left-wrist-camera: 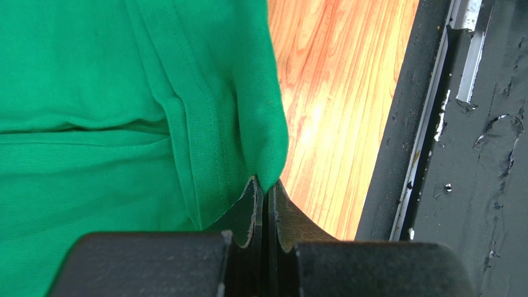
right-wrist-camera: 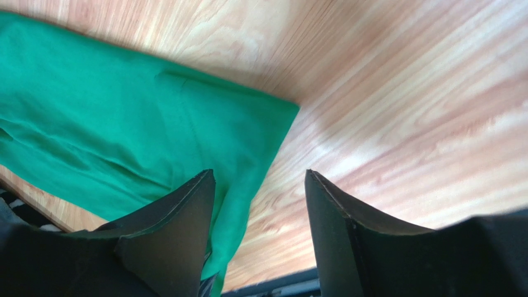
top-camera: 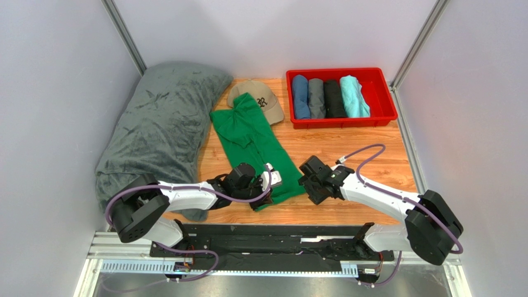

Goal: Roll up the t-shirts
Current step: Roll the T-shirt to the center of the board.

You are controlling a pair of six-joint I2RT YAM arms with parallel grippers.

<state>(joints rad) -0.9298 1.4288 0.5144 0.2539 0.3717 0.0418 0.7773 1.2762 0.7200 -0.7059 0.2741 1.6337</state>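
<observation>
An emerald-green t-shirt (top-camera: 251,139) lies folded into a long strip on the wooden table, running from the cap down toward the arms. My left gripper (top-camera: 265,189) is shut on its near hem; in the left wrist view the jaws (left-wrist-camera: 265,185) pinch a fold of the green t-shirt (left-wrist-camera: 111,111). My right gripper (top-camera: 305,182) is open just right of the shirt's near corner; in its wrist view (right-wrist-camera: 259,176) the left finger is over the green t-shirt (right-wrist-camera: 111,136) edge and the right finger over bare wood. Rolled blue, grey, black and aqua tees (top-camera: 328,97) sit in the red bin.
A red bin (top-camera: 378,114) stands at the back right. A tan cap (top-camera: 266,99) lies behind the shirt's far end. A big grey-green plush blanket (top-camera: 161,124) fills the left side. The black base rail (top-camera: 272,232) runs along the near edge.
</observation>
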